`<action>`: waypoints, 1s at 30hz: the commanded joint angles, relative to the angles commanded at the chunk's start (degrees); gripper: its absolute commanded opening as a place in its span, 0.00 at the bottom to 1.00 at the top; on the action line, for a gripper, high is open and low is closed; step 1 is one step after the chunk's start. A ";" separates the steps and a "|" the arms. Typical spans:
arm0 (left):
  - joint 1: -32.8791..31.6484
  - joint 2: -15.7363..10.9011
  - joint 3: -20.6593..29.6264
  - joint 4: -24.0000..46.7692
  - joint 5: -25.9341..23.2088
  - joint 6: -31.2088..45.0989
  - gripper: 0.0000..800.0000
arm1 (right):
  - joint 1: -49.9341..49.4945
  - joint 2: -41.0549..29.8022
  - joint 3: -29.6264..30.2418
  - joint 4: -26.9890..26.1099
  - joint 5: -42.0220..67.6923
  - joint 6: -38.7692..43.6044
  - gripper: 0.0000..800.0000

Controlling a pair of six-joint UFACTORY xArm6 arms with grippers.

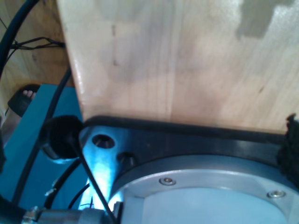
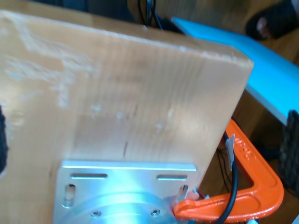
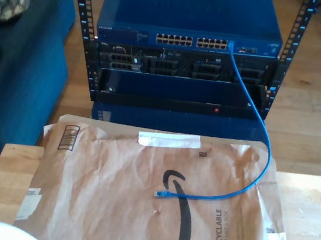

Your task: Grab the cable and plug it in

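Tool jaws unclear, wrist views | cable (image 3: pixel 247 137) free plug on envelope (image 3: pixel 107 208)

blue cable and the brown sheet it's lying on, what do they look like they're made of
The blue cable looks like a thin plastic-jacketed cord: smooth, evenly coloured, bending in a soft curve, with a small moulded plug at its free end. The brown sheet looks like matte kraft paper: creased and wrinkled, printed in black, with white labels stuck on. It may be a padded mailer, though the pictures do not settle that.
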 joint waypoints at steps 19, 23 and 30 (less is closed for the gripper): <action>0.00 0.00 0.00 0.00 0.00 0.00 1.00 | -7.30 0.53 12.75 0.70 -13.89 0.35 1.00; 0.00 0.00 0.00 0.00 0.00 0.00 1.00 | -7.21 0.44 13.54 0.35 -15.56 0.00 1.00; 0.00 0.00 0.00 0.00 0.00 0.00 1.00 | -7.03 0.09 14.95 0.00 -17.93 -0.18 1.00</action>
